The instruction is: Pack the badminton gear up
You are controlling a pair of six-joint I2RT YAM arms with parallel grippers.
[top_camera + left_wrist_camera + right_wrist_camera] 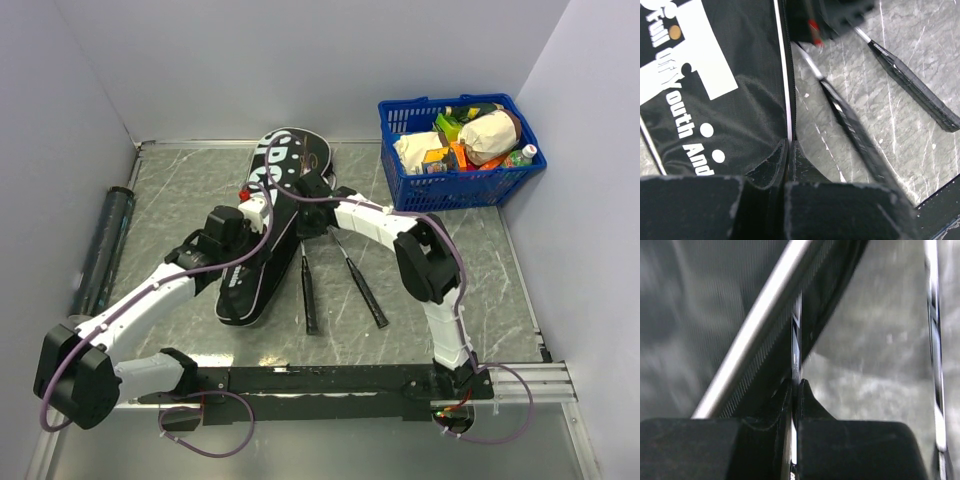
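Note:
The black racket bag (262,262) with white lettering lies mid-table, and both rackets' heads are hidden in or under it. Their two dark handles (309,295) (366,287) stick out toward me. My left gripper (262,212) is shut on the bag's piped edge (788,100). My right gripper (303,200) is shut on a thin racket shaft (796,335) at the bag's opening. The other racket's thin shaft runs beside it. The dark tube (103,250) lies along the left wall. No shuttlecocks show.
A blue basket of groceries (400,178) stands at the back right corner. Grey walls close in the table on the left, back and right. The arms' black base rail (330,380) runs along the near edge.

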